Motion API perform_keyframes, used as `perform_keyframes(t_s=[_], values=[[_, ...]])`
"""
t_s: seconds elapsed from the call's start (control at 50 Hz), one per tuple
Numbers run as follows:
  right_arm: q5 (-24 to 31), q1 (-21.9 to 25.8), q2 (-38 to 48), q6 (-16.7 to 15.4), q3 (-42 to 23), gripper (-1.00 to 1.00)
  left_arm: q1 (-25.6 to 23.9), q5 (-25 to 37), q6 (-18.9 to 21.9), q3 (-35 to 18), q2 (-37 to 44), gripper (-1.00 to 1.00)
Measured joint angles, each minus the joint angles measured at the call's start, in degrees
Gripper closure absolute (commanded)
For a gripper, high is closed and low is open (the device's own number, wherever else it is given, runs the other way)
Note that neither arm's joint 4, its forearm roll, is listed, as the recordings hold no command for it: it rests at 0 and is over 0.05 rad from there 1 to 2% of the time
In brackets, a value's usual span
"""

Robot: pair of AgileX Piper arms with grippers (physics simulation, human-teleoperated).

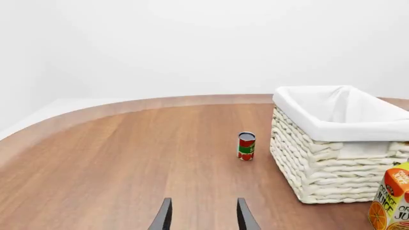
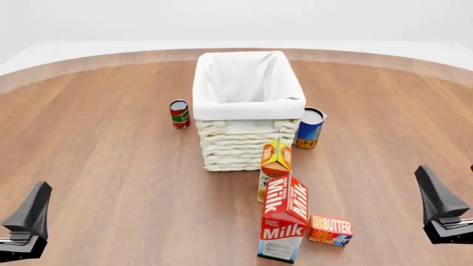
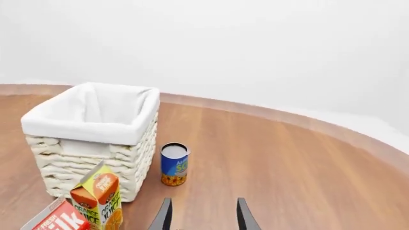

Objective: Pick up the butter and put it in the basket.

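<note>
The butter [image 2: 330, 230], a small flat red-orange box, lies on the table near the front, just right of the milk carton [image 2: 284, 224]. The white wicker basket [image 2: 244, 141] stands at the table's middle and is empty inside; it also shows in the left wrist view [image 1: 319, 167] and the right wrist view [image 3: 76, 163]. My left gripper [image 2: 30, 213] is at the front left, open and empty, its fingers apart in its wrist view [image 1: 201, 203]. My right gripper [image 2: 440, 205] is at the front right, to the right of the butter, open and empty [image 3: 201, 203]. The butter is out of both wrist views.
An orange juice carton [image 2: 275, 166] stands between the milk carton and the basket. A blue can [image 2: 309, 127] stands at the basket's right, a red-green can [image 2: 179, 113] at its left. The wooden table [image 2: 111, 166] has a curved far edge.
</note>
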Motion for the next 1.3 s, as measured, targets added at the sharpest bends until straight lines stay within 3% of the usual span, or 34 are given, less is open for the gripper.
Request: perform_keyframes(t_s=[0.32, 0.54, 0.74, 1.3], values=[[9.1, 12.0, 8.4, -12.5, -9.2, -1.00, 0.0, 0.0, 0.0, 0.0, 0.0, -1.00], [15.6, 16.2, 14.5, -17.8, -16.3, -1.00, 0.0, 0.0, 0.0, 0.0, 0.0, -1.00], [20.7, 19.5, 20.1, -24.5, -20.0, -1.00, 0.0, 0.0, 0.0, 0.0, 0.0, -1.00], [25.0, 22.6, 30.2, -41.2, -17.9, -1.00, 0.0, 0.0, 0.0, 0.0, 0.0, -1.00]])
